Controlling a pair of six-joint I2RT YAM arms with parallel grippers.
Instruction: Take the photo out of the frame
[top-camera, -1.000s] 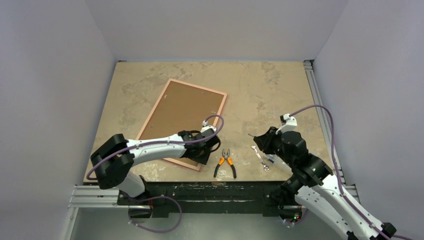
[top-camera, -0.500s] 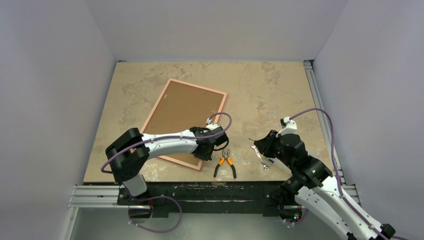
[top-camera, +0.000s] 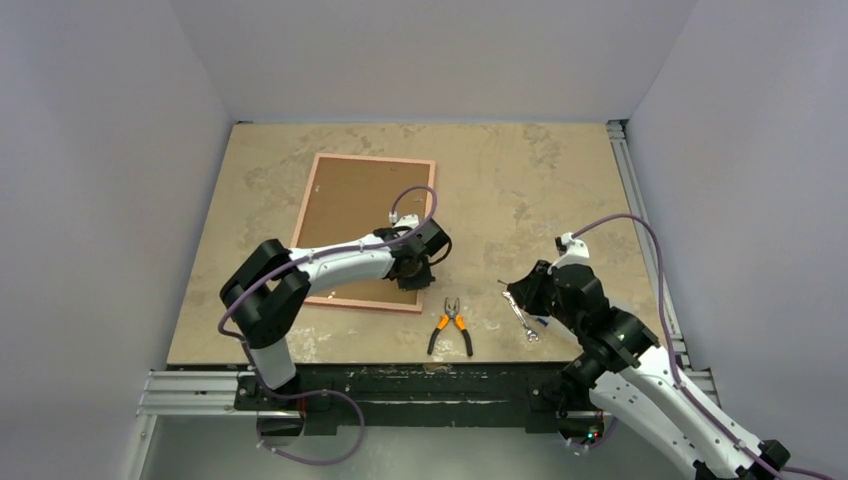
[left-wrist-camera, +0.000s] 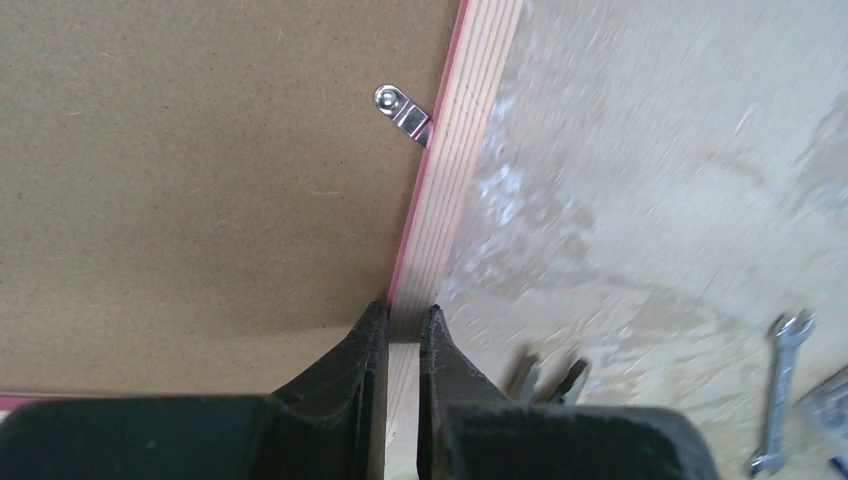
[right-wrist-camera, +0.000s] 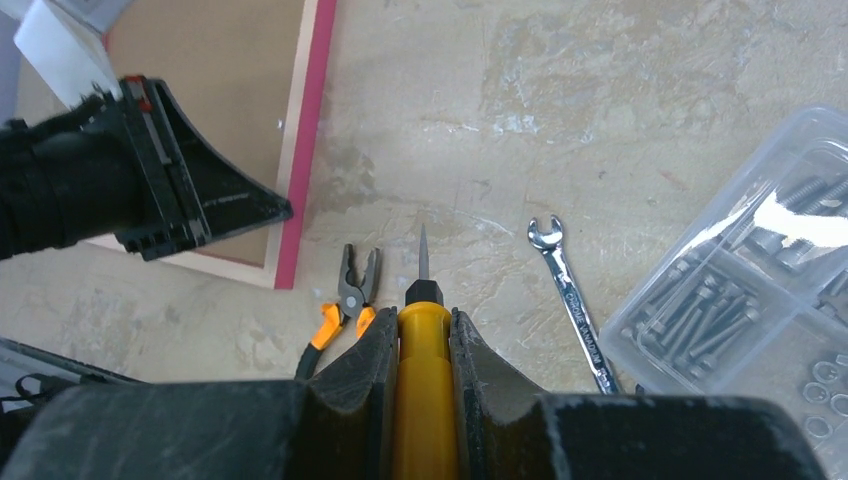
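The right claw (right-wrist-camera: 423, 322) is nearest, low over the counter's (top-camera: 520, 190) near right part. It is closed around a screwdriver (right-wrist-camera: 424, 400) with a yellow handle, whose thin metal tip points away from the arm bases. To the left of the tip lie pliers (right-wrist-camera: 345, 300) with orange handles, flat on the counter. A small wrench (right-wrist-camera: 570, 290) lies to the right of the tip. Beside the wrench stands a clear plastic box (right-wrist-camera: 740, 290) of screws sorted into compartments.

Further in, the left arm reaches across to the frame (top-camera: 355, 200). The left claw (left-wrist-camera: 403, 320) is nearly closed, and its two fingers pinch the pale wooden rim on the frame's right side, close to the near right corner.

The frame lies flat on the counter, left of the middle, with its brown backing board facing up and a thin pink line along the rim. A small metal tab (left-wrist-camera: 400, 108) sits on the board against the right rim, a little beyond the left claw.
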